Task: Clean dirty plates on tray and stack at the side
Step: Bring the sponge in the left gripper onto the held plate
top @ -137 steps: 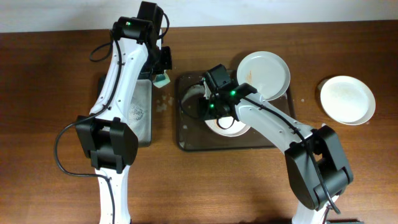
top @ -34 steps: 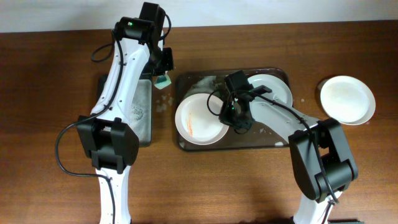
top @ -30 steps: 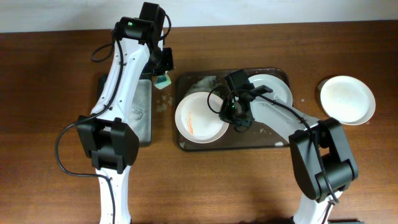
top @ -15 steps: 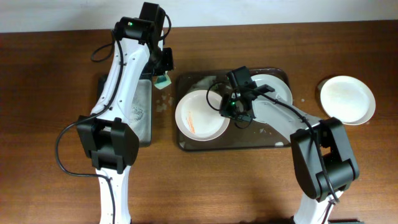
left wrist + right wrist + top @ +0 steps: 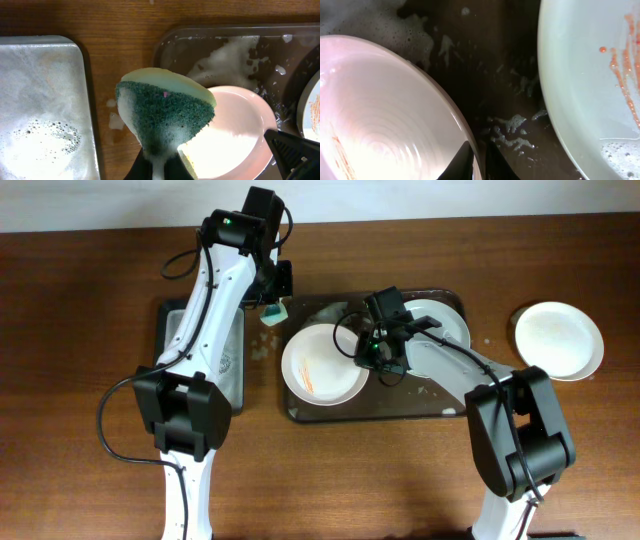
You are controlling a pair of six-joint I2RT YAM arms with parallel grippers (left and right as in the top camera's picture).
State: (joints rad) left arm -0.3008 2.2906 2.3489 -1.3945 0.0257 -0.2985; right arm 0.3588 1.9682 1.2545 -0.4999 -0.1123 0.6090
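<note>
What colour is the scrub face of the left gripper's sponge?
Dark green, on a pale yellow sponge; clearest in left wrist view.

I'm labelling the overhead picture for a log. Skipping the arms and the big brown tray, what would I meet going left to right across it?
soapy narrow tray → sponge → left smeared plate → right smeared plate → lone plate on the bare wood

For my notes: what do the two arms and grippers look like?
Both match: the left arm and right arm have glossy white links joined by bulky black joint housings, small green lights near the wrists, and thin black cables. The left gripper and right gripper have slim dark fingers.
</note>
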